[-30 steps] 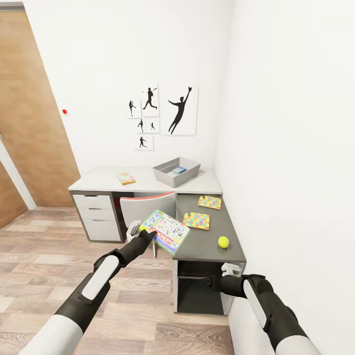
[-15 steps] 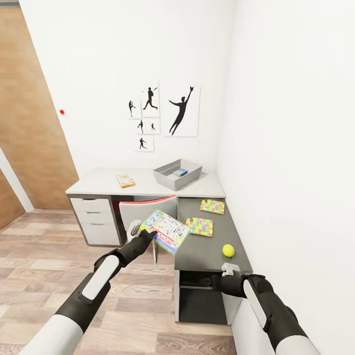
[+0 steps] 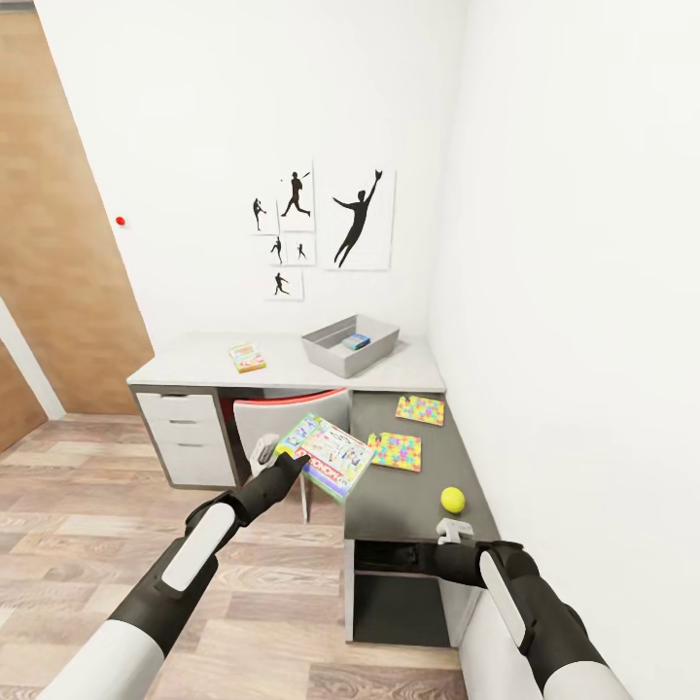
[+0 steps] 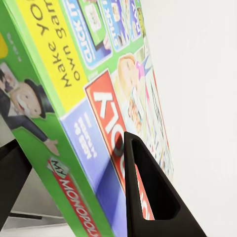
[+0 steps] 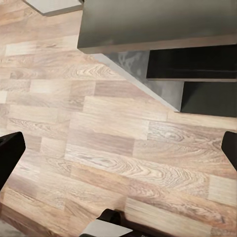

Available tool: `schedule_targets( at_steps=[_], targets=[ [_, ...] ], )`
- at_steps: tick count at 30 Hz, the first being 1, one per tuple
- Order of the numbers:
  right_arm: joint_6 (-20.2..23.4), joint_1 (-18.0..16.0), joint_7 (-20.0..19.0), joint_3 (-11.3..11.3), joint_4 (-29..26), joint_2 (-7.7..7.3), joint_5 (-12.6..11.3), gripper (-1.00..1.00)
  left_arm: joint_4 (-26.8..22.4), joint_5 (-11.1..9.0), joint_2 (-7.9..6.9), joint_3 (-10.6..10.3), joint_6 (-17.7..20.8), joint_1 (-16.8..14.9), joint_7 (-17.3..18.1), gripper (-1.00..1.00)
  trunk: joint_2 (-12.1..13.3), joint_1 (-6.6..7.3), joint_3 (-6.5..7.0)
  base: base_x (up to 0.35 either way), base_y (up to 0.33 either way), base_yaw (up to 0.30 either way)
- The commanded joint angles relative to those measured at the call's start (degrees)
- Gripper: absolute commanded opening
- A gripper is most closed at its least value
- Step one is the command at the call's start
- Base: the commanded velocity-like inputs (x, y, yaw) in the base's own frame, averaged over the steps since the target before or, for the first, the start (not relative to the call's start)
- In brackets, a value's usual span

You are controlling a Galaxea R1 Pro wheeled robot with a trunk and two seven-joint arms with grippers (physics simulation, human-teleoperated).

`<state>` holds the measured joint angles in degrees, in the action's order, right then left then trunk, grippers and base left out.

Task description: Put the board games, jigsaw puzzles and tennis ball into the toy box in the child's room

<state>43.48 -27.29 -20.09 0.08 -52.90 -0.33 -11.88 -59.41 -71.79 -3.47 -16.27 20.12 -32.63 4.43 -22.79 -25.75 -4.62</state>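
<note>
on the pale table, a small green-yellow-red board game lies flat towards its left half. to its right the grey toy box sits at an angle on the same top, with a small blue game box inside it. the left gripper is clamped on the monopoly box, held in the air in front of a white chair; the box is tilted, its long axis slanting from upper left down to lower right. on the lower dark desk lie two jigsaw puzzles, one nearer and one farther, flat and apart, and a tennis ball near the front. the right gripper hangs below that desk's front edge, fingers spread, holding nothing.
</note>
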Motion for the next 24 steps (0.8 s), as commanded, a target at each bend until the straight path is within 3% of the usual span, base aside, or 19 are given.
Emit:
schedule_targets(
  at_steps=[1,11,24],
  targets=[
    [0.29,-0.05,-0.04,0.01,-0.05,-0.02,-0.16,1.00,-0.01,-0.37,-0.04,-0.08,0.11,-0.06,0.05,-1.00,-0.13,-0.04,-0.13,0.012,0.001,0.000],
    [0.29,-0.05,-0.04,0.01,-0.04,-0.04,-0.16,1.00,-0.01,-0.36,-0.04,-0.08,0.15,-0.05,0.05,-1.00,-0.13,-0.04,-0.13,0.027,0.000,0.000],
    [0.29,-0.05,-0.04,0.01,-0.06,-0.08,-0.16,1.00,-0.02,-0.29,-0.04,-0.14,0.11,-0.05,0.01,-1.00,-0.13,-0.04,-0.13,0.238,0.056,0.000]
  ],
)
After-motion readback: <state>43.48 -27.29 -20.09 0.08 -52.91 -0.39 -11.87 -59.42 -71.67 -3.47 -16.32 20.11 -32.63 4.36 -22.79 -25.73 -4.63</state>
